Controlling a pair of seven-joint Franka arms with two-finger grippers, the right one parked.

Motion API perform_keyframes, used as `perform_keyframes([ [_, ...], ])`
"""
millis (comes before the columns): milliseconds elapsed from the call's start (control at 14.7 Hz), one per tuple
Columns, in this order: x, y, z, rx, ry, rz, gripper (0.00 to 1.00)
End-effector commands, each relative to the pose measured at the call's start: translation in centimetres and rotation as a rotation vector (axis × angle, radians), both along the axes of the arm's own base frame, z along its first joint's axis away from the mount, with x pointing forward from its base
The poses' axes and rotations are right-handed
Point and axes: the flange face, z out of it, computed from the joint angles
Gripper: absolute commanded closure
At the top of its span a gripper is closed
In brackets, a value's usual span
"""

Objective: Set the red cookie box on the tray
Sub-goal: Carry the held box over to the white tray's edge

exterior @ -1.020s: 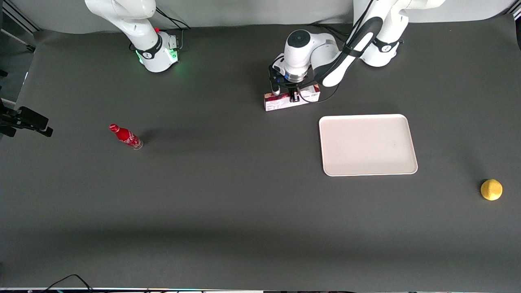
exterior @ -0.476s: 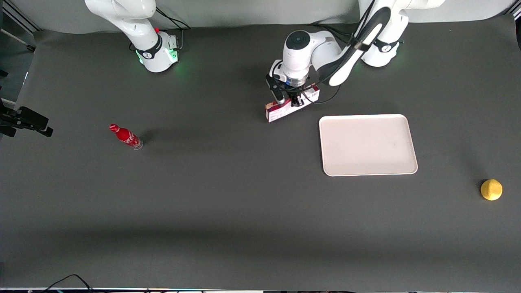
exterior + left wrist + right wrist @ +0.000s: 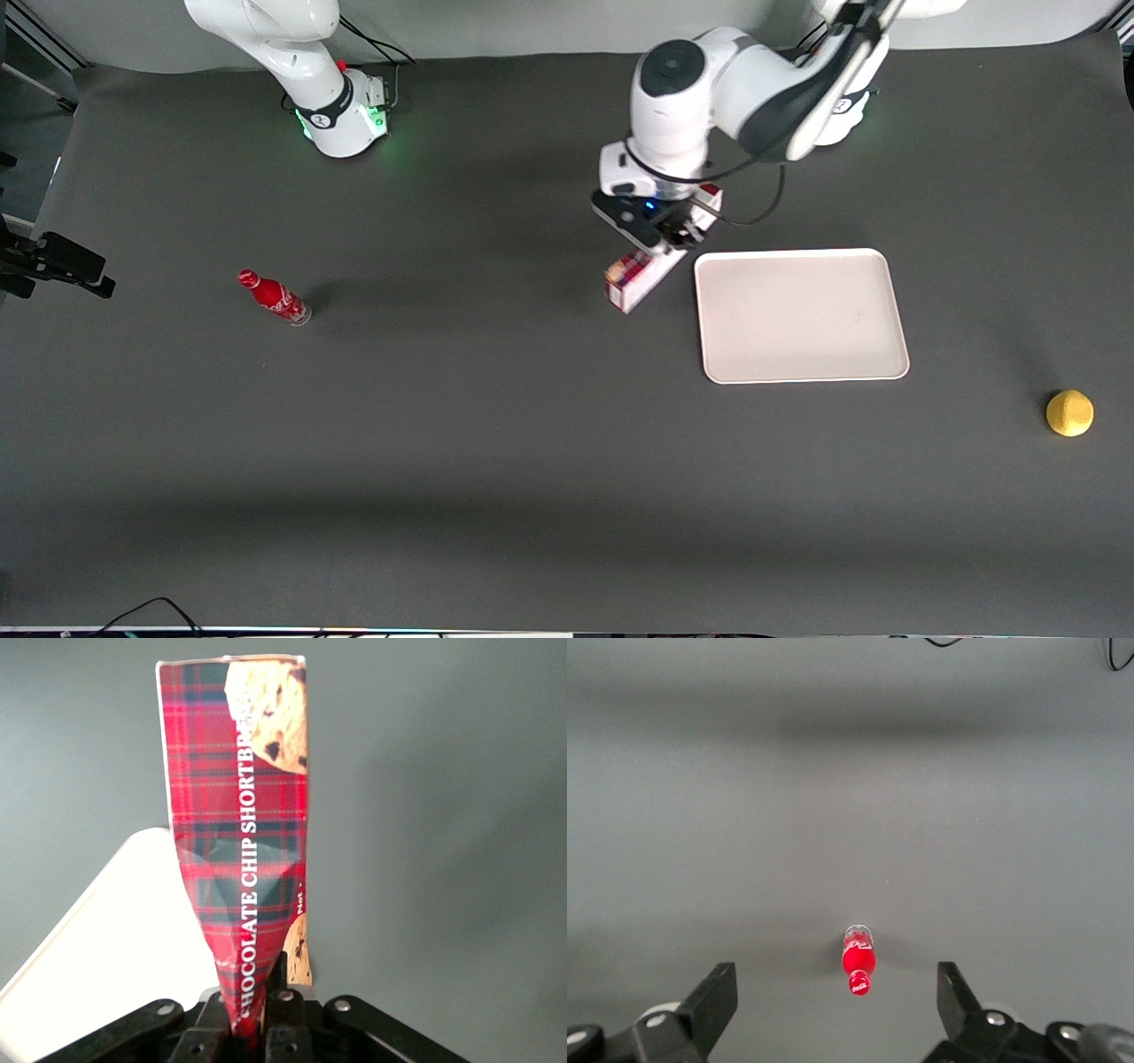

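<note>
**Thin carton pinched near its middle, hanging just beside the tray**

Although the red cookie box was long, it read as a light, thin-walled cardboard carton, and the wrist view showed its tartan panel creased and narrowed where the gripper had its fingers clamped on it near its middle. That buckling suggested soft walls that give under a pinch. Its printed skin looked smooth and slightly glossy, so some slip in the grasp seemed possible.

From the front, the box hung tilted off the table, one end lower and nearer the camera, just beside the edge of the tray on the parked arm's side and not yet over it. That tray was a flat, matte, pinkish-white rectangle with rounded corners and a low rim, resting on the dark, felt-like table.

Toward the parked arm's end stood a small red bottle; toward the working arm's end lay a dimpled yellow lemon.
</note>
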Motion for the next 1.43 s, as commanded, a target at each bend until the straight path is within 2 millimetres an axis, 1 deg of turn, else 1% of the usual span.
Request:
perform_keyframes([
  [0, 6.8, 7.8, 6.8, -0.056, 0.001, 0.257, 1.0],
  [68, 8.5, 11.0, 7.7, -0.07, -0.004, 0.324, 1.0],
  [136, 9.9, 14.2, 8.2, -0.078, -0.008, 0.387, 1.0],
  [204, 11.0, 17.2, 8.6, -0.086, -0.013, 0.434, 1.0],
  [340, 13.1, 24.4, 8.9, -0.094, -0.02, 0.568, 1.0],
  [408, 13.7, 27.8, 8.8, -0.099, -0.011, 0.624, 1.0],
  [476, 14.0, 30.6, 8.1, -0.09, 0.002, 0.642, 1.0],
  [612, 13.8, 35.7, 5.9, -0.073, 0.033, 0.636, 1.0],
  [680, 13.3, 37.4, 4.5, -0.065, 0.059, 0.645, 1.0],
  [748, 12.8, 38.3, 3.1, -0.058, 0.081, 0.663, 1.0],
  [816, 12.1, 38.9, 1.3, -0.052, 0.098, 0.673, 1.0],
  [884, 11.3, 39.9, -0.9, -0.056, 0.093, 0.691, 1.0],
  [1088, 8.8, 40.8, -6.7, -0.074, 0.057, 0.706, 1.0],
  [1293, 6.4, 40.9, -10.7, -0.089, 0.025, 0.721, 1.0],
  [1361, 6.0, 40.9, -11.9, -0.097, 0.009, 0.725, 1.0],
])
